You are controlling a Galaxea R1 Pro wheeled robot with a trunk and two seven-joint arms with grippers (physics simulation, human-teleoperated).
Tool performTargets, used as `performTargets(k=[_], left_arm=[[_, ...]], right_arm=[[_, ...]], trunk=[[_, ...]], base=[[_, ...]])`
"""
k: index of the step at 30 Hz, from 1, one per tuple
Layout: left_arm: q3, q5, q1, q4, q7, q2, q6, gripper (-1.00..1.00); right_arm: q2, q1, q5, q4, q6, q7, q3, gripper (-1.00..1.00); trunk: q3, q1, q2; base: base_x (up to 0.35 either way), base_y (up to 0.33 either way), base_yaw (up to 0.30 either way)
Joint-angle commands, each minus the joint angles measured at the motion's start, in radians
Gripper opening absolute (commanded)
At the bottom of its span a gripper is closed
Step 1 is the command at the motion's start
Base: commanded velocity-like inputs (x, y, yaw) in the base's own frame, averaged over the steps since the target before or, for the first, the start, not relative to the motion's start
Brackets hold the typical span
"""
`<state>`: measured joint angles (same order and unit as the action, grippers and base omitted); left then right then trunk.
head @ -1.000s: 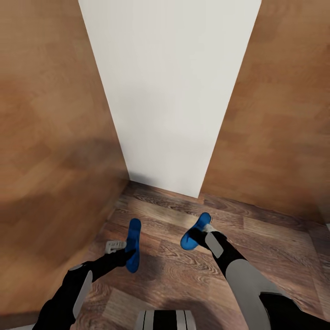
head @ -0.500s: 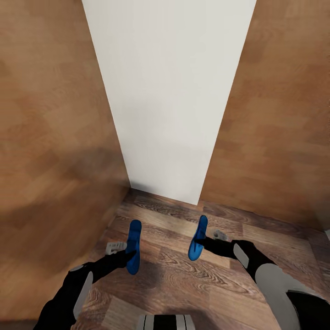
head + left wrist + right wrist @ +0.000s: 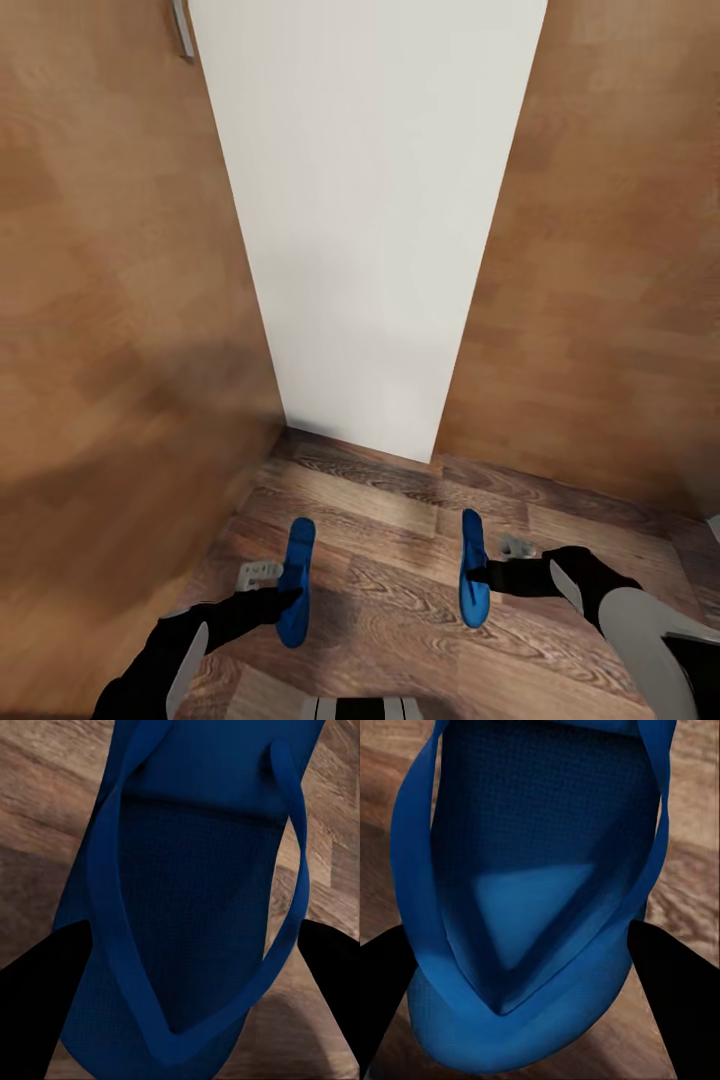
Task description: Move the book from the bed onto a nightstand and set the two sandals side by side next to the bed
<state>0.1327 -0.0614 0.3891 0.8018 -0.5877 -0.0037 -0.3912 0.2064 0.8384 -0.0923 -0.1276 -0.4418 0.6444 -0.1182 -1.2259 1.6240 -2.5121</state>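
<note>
I hold the two sandals, both bright blue flip-flops, just above the wood-plank floor. My left gripper [image 3: 283,598] is shut on one sandal [image 3: 296,580], which stands on edge with its toe pointing back toward me. In the left wrist view that sandal [image 3: 195,892] spans the space between the black fingers [image 3: 37,997]. My right gripper [image 3: 488,573] is shut on the other sandal [image 3: 472,568], also on edge and roughly parallel to the first. Up close, this sandal [image 3: 532,870] sits between the right fingers [image 3: 675,997]. The book, the bed and the nightstand are out of view.
A white wall panel [image 3: 370,220] rises straight ahead. Tall brown wooden panels close in on the left [image 3: 110,300] and right [image 3: 620,280], leaving a narrow patch of floor [image 3: 400,490]. A grey handle [image 3: 182,25] shows at the top left.
My right arm has swung outward and turned its sandal from tilted flat onto its edge, now parallel to the left one. The view has tipped slightly, so everything sits lower in the picture.
</note>
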Motion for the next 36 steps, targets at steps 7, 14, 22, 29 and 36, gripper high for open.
performTargets(k=[7,14,22,29,36], left_arm=[[-0.002,-0.007,0.001,-0.018,-0.003,0.003,-0.006,-1.0],[-0.002,-0.008,0.001,-0.018,-0.003,0.004,-0.006,-1.0],[-0.002,-0.008,0.001,-0.018,-0.003,0.004,-0.006,-1.0],[-0.002,-0.008,0.001,-0.023,-0.003,0.004,-0.006,-1.0],[-0.003,-0.008,0.001,-0.027,-0.003,0.004,-0.003,-1.0]], right_arm=[[-0.002,0.0,-0.036,0.0,0.002,0.003,-0.009,-1.0],[-0.002,0.0,-0.036,0.0,0.003,0.002,-0.009,-1.0],[-0.002,0.0,-0.036,0.008,0.003,0.002,-0.009,-1.0],[-0.002,0.0,-0.035,0.097,0.056,0.001,-0.009,-1.0],[0.0,-0.001,-0.035,0.206,0.391,0.007,-0.009,-1.0]], trunk=[[0.026,-0.003,0.001],[0.054,-0.006,0.003],[0.084,-0.01,0.005],[0.112,-0.013,0.007],[0.139,-0.016,0.008]], base=[[0.0,0.0,0.0],[0.0,0.0,0.0],[0.0,0.0,0.0],[0.0,0.0,0.0],[0.0,0.0,0.0]])
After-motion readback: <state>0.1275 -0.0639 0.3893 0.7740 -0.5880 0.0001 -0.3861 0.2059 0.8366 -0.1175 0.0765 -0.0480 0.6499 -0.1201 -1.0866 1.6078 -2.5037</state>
